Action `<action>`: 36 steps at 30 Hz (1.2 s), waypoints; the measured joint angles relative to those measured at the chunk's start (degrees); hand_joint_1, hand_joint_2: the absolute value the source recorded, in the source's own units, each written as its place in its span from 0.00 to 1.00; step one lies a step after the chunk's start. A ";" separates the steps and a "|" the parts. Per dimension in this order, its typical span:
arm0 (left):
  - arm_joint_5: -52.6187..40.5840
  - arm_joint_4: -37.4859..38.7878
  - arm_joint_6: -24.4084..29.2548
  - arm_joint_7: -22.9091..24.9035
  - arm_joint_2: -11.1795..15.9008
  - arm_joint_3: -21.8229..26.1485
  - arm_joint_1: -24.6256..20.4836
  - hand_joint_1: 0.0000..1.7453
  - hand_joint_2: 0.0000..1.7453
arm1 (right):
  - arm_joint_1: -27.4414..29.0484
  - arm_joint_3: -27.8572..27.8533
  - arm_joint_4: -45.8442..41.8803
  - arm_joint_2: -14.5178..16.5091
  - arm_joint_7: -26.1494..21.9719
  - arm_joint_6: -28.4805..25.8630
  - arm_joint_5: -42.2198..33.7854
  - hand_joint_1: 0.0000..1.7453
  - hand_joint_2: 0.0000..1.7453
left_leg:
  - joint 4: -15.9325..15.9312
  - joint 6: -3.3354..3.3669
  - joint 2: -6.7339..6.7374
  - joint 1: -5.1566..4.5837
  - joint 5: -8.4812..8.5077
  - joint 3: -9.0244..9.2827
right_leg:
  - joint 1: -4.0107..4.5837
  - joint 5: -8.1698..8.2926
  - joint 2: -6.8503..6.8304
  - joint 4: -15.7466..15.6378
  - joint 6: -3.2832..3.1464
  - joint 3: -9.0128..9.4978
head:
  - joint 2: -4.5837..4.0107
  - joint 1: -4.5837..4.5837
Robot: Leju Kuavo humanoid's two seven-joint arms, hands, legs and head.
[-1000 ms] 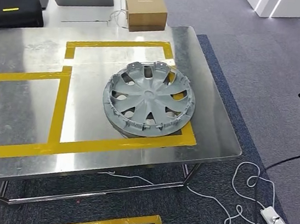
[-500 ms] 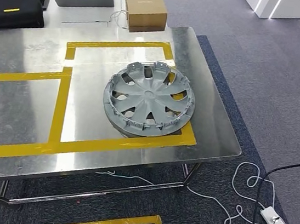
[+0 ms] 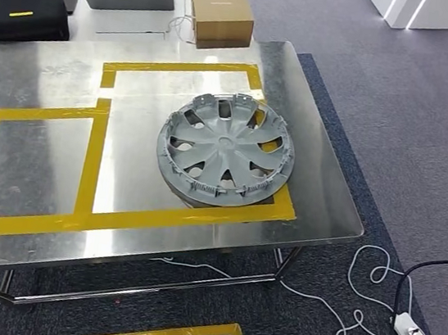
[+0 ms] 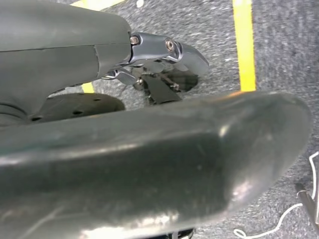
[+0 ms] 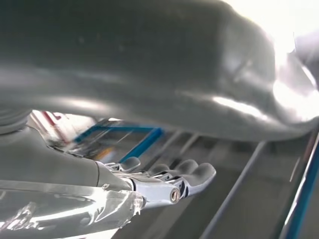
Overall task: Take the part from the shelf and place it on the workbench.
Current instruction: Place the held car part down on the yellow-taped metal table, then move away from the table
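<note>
I see the hubcap point(image 3: 225, 149) lying flat at centre frame on the steel surface point(image 3: 324, 189), apart from both hands. Left hand point(image 4: 165, 55) and right hand point(image 5: 165, 184) hold nothing, fingers loosely extended.

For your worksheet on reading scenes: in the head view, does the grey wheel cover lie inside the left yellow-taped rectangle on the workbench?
No. The wheel cover lies in the right taped area of the workbench.
</note>
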 joint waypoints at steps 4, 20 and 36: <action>3.28 0.00 0.91 2.67 -1.01 1.81 -0.18 0.00 0.00 | 5.72 -15.93 -1.11 13.14 -11.30 -10.04 -12.53 0.00 0.00 | -0.01 -0.19 0.19 0.04 -0.38 0.20 | 0.02 -0.16 0.32 -0.01 -0.09 0.04 | 0.00 0.01; 6.33 0.00 3.91 0.75 -2.82 6.45 -0.89 0.00 0.00 | 4.39 -42.67 44.99 46.28 -7.46 -30.46 -30.20 0.00 1.00 | -0.09 -0.39 0.63 0.25 -0.51 0.74 | 0.20 -0.29 0.79 0.02 -0.32 0.40 | 0.00 0.19; 3.29 -0.01 -0.82 -0.71 -3.01 6.47 -1.00 0.00 0.00 | 2.10 -39.89 88.51 42.96 4.82 -12.48 -27.11 0.00 1.00 | -0.09 -0.38 0.62 0.23 -0.51 0.77 | 0.19 -0.29 0.78 0.03 -0.32 0.49 | 0.00 0.20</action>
